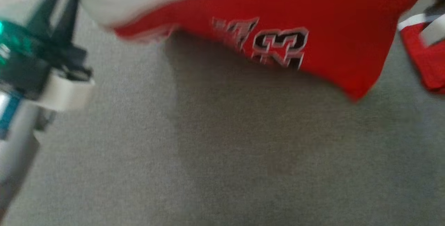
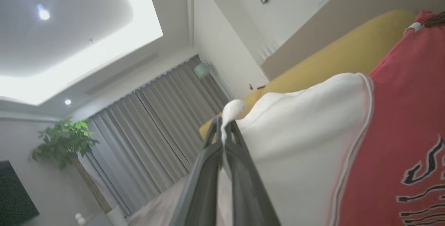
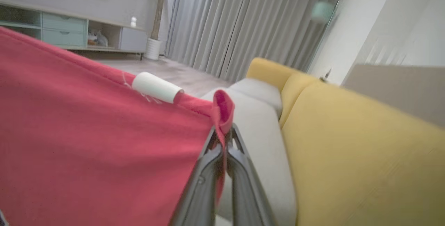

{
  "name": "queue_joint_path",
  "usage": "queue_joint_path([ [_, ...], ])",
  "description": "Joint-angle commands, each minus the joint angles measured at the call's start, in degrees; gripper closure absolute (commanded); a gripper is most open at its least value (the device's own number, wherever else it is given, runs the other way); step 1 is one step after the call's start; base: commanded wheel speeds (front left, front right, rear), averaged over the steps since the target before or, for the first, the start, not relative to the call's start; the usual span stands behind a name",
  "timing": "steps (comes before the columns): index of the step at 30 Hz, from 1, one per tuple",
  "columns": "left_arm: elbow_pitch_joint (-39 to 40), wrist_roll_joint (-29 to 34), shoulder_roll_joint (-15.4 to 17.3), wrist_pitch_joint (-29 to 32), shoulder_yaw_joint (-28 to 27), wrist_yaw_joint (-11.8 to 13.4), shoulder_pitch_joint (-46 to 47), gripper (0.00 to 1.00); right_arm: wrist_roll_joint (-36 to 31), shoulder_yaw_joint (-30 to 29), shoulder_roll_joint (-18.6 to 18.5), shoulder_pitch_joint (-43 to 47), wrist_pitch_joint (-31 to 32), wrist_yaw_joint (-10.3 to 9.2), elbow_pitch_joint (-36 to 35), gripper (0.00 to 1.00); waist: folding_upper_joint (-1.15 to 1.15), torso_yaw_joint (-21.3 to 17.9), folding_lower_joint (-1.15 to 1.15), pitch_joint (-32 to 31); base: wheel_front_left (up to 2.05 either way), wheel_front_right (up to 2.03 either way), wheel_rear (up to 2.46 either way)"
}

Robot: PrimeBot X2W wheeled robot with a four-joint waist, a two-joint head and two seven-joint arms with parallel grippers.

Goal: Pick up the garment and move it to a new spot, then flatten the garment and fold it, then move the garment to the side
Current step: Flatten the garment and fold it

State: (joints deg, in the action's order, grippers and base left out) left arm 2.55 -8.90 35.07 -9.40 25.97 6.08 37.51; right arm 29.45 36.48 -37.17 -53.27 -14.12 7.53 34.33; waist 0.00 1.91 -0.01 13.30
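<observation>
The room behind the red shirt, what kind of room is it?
Most likely a living room in a home. There is a yellow sofa with a grey seat cushion, long grey curtains, and a low cabinet with drawers near a potted plant.

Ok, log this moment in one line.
garment: held up | left fingers: shut on white sleeve | right fingers: shut on red edge
</observation>
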Motion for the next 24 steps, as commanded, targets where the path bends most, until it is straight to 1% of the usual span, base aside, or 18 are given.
queue_joint_path([
  [1,2.02,-0.42,3.53,0.03,-3.95,-0.24,4.46,1.00,-1.22,-1.65,-2.28,-1.05,-0.59,-0.04,-2.05,1.00,0.00,-1.04,0.01,-2.30,0.00,0.00,0.00],
  [4,2.59,-0.41,4.91,0.72,-4.90,-1.73,8.87,1.00,-4.70,-6.10,-3.26,-2.23,-0.78,-0.04,-5.94,1.00,0.00,-1.77,0.01,-4.85,0.00,0.00,0.00],
  [7,3.25,-0.41,5.73,1.72,-5.20,-3.50,13.48,1.00,-8.11,-10.00,-3.49,-2.25,-0.82,-0.04,-9.67,1.00,0.00,-2.54,0.01,-7.23,0.00,0.00,0.00],
  [10,3.25,0.05,6.59,2.64,-4.86,-5.86,18.53,1.00,-11.09,-13.31,-3.16,-2.24,-0.16,-0.04,-13.14,1.00,0.00,-3.32,0.01,-8.85,0.00,0.00,0.00],
  [14,2.09,0.09,6.42,3.85,-4.11,-8.46,24.61,1.00,-13.94,-17.06,-2.08,-2.08,2.82,-0.04,-16.97,1.00,0.00,-3.97,0.01,-9.69,0.00,0.00,0.00],
  [19,-2.63,-0.20,5.50,4.74,-2.31,-10.79,30.51,1.00,-14.05,-18.20,0.71,-1.76,7.15,-0.04,-19.32,1.00,0.00,-4.41,0.01,-8.37,0.00,0.00,0.00],
  [24,-9.71,-0.75,4.49,4.68,-0.31,-11.99,33.90,1.00,-12.34,-16.75,3.41,-2.93,10.08,-0.04,-17.79,1.00,0.00,-4.24,0.01,-4.15,0.00,0.00,0.00],
])
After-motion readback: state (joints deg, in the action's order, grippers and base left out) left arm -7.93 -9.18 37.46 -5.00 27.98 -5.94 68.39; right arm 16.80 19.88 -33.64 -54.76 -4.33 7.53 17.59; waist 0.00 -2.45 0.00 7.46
